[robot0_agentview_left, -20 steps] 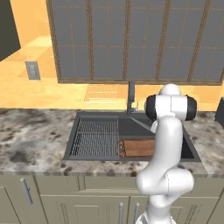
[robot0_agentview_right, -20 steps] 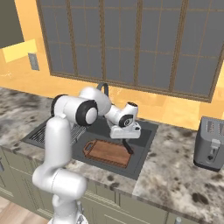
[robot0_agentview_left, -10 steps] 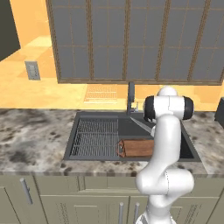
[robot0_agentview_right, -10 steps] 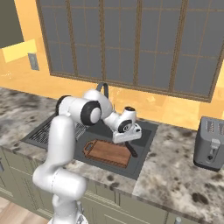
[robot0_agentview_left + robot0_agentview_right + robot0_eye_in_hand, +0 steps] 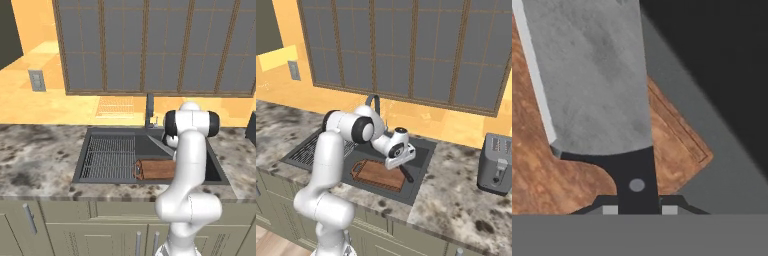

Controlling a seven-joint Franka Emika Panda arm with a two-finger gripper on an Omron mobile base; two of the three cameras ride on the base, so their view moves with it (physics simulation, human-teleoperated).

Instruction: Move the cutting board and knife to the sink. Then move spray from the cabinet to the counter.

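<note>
Gripper: we see the gripper [image 5: 400,162] low over the sink, at the right end of the board; in the hand view its two dark tips sit on either side of the knife's black handle, clamped on it.
Knife: the knife [image 5: 602,85] runs away from the hand – grey blade broad and close in the hand view, black handle [image 5: 635,182] with a round rivet between the tips. In the right base view a dark stub of the knife [image 5: 406,175] pokes out below the gripper, over the basin floor just off the board's right end.
Knife and board: the blade lies over the board; whether it touches the wood we cannot tell.
Board: the board [image 5: 378,173] lies flat in the sink's right half, handle tab toward the rack; in the left base view we see its left part [image 5: 155,169] beside the arm, and in the hand view a corner [image 5: 682,145] of it with its raised rim against the dark basin.
Sink: the sink [image 5: 89,144] is set in the counter – wire rack [image 5: 110,156] in its left half, dark faucet [image 5: 149,110] upright behind.
Counter: the counter [image 5: 456,190] spreads on both sides of the sink.
Toaster: a grey toaster [image 5: 498,162] stands on the counter, well to the right of the sink.
Window: a wide dark-framed window [image 5: 406,50] rises behind the sink.
</note>
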